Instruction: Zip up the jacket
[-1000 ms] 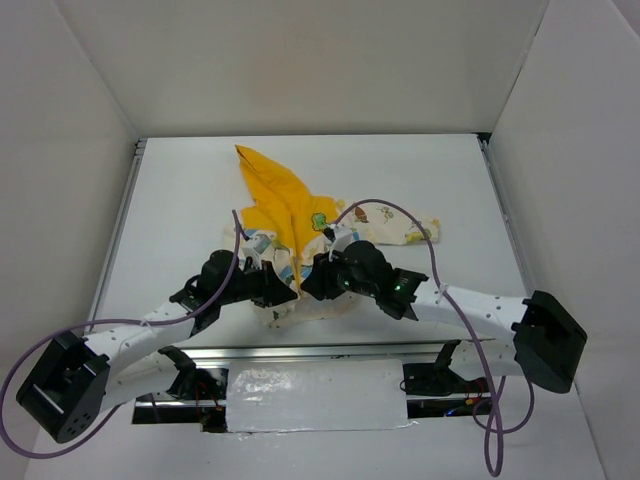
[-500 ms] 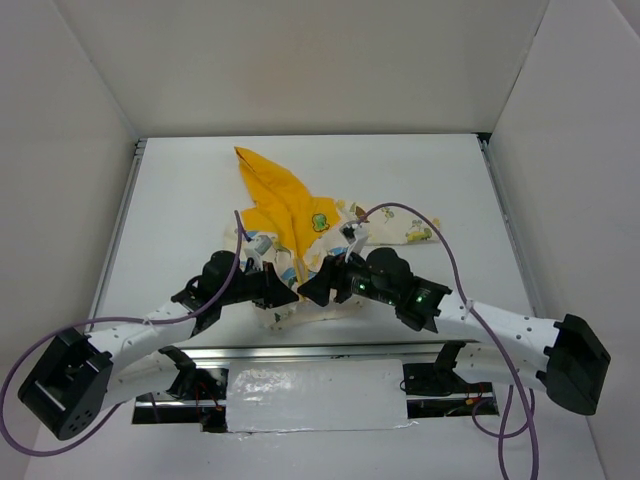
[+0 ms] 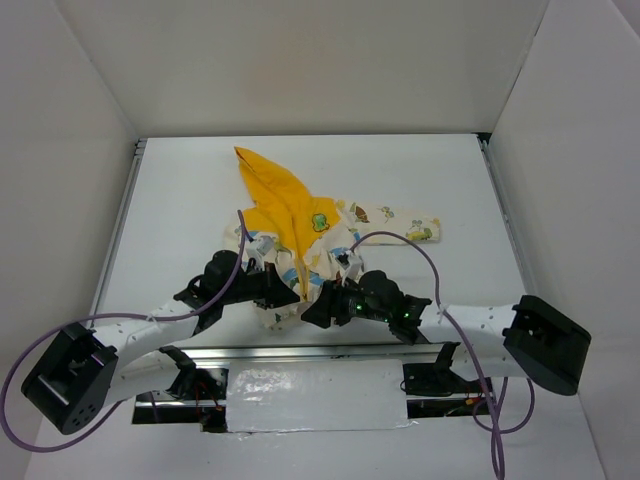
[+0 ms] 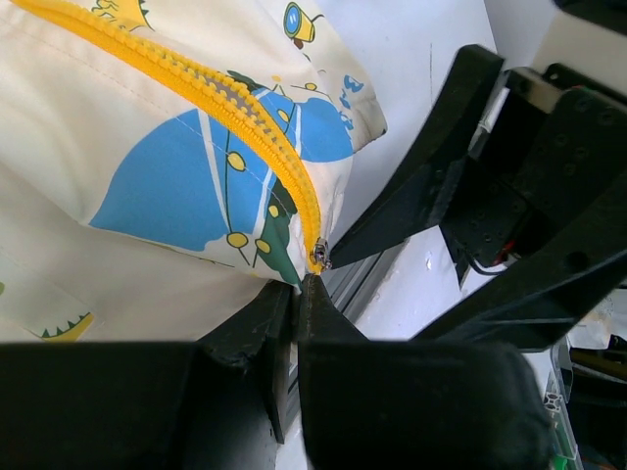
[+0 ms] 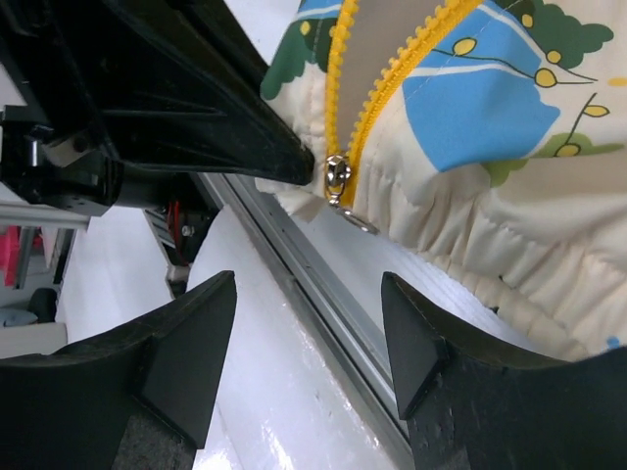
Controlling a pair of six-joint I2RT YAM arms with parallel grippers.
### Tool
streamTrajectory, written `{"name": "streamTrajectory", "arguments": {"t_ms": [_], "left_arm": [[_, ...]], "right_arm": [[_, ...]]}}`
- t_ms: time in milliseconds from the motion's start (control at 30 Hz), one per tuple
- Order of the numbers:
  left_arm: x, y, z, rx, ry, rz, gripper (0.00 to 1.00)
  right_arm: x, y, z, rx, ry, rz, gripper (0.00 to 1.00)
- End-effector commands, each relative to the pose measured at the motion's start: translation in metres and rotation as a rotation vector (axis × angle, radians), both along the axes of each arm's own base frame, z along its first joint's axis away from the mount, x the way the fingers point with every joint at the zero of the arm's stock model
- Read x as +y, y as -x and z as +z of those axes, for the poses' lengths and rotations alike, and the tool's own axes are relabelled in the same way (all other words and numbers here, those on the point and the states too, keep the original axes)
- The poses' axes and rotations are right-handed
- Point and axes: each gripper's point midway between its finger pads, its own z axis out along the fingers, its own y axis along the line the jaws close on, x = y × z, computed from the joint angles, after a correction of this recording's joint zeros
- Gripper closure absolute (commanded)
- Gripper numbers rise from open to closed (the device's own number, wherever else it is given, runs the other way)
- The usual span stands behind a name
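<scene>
Pinching jacket (image 4: 147, 147) hem at table (image 3: 180, 200) edge: left fingers (image 4: 318, 323) | right fingers (image 5: 186, 333) apart, empty, below zipper slider (image 5: 336, 174)

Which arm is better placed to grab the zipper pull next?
Right: the right gripper, open, faces the zipper pull; the left gripper is shut on the jacket at its hem.

The right tool (image 3: 308, 312) has drawn back toward the near edge of the bench (image 3: 180, 200) with its jaws spread wider, and more of the jacket (image 3: 285, 210) sleeve (image 3: 405, 222) on the right shows.
</scene>
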Motion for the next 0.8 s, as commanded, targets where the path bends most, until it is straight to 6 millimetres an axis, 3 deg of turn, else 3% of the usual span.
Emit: {"name": "streamTrajectory", "arguments": {"t_ms": [0, 233, 467, 767], "left_arm": [[-0.009, -0.002, 0.019, -0.051, 0.061, -0.031, 1.00], [-0.011, -0.001, 0.018, -0.042, 0.063, -0.043, 1.00], [-0.014, 0.000, 0.019, -0.039, 0.084, -0.057, 1.00], [-0.012, -0.003, 0.017, -0.042, 0.062, -0.047, 1.00]], "right_arm": [[0.016, -0.008, 0.017, -0.068, -0.073, 0.009, 0.32], [0.022, -0.016, 0.006, -0.098, -0.056, 0.004, 0.33], [0.026, -0.024, 0.008, -0.135, -0.062, -0.015, 0.34], [0.027, -0.022, 0.012, -0.136, -0.072, -0.012, 0.49]]}}
